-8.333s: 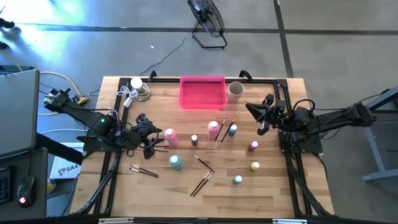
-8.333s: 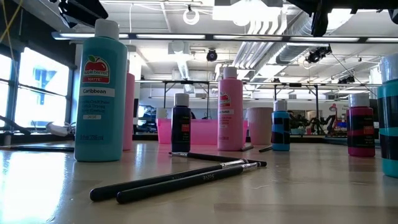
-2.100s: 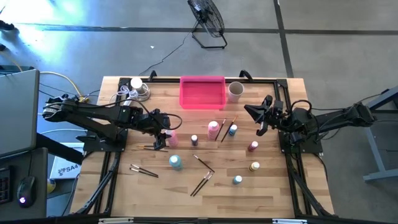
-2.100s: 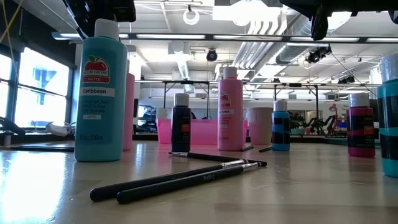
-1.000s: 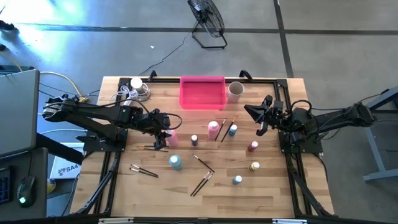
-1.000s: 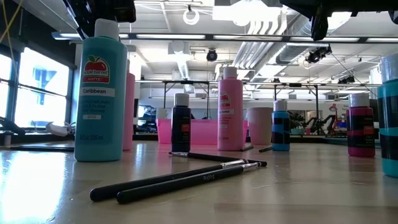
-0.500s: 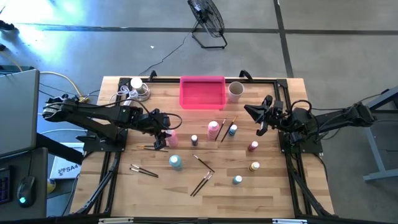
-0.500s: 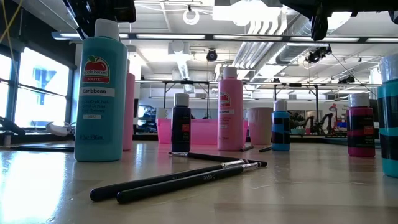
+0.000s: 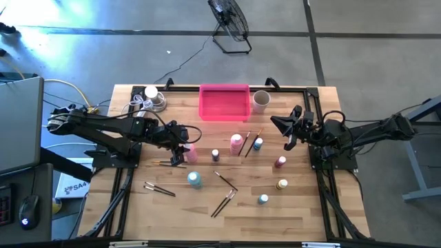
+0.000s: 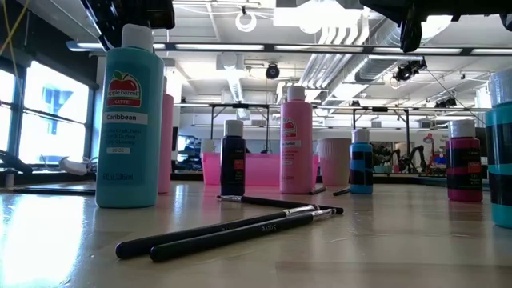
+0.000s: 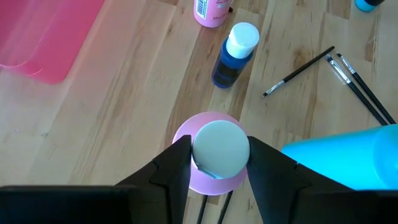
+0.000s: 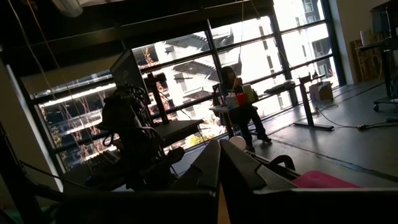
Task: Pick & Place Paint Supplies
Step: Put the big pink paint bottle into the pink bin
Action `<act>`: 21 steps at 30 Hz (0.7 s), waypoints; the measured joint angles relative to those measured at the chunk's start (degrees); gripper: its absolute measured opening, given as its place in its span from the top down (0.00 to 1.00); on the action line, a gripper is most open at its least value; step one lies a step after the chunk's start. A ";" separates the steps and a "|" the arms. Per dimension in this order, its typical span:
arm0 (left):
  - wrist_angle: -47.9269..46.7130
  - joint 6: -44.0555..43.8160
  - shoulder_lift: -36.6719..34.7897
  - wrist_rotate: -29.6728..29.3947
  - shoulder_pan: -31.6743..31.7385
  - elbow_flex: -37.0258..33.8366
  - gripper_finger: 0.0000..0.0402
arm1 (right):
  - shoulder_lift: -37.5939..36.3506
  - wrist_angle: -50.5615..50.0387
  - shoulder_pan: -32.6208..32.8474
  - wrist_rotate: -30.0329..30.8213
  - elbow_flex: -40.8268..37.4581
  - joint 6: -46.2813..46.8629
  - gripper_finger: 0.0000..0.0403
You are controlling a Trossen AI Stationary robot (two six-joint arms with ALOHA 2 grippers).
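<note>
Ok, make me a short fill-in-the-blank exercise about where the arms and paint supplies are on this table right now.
1. The left end effector is closed on the white cap of a ____ bottle.
2. The right end effector is shut and holds ____.
3. The beige cup stands beside the pink ____.
4. Near the table's middle, the tall bottle labelled Caribbean stands ____.

Missing words: pink; nothing; tray; upright

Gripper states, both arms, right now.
Left gripper: closed on the white cap of the pink bottle.
Right gripper: shut, holding nothing, raised off the table.
</note>
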 joint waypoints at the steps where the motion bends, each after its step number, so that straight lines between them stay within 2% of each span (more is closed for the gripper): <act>1: 0.00 -0.01 0.01 0.00 0.01 0.00 0.64 | 0.01 0.00 0.02 0.00 0.00 0.00 0.99; 12: 0.06 -0.08 0.01 0.00 0.00 0.00 0.65 | 0.01 0.00 0.02 0.00 0.00 0.00 0.99; 18: 0.24 -0.02 -0.01 1.42 0.00 0.00 0.71 | 0.00 0.00 0.02 0.00 0.00 0.00 0.99; 21: 0.24 -0.02 -0.01 1.44 0.00 0.00 0.71 | 0.02 0.00 0.02 0.00 0.00 0.00 0.99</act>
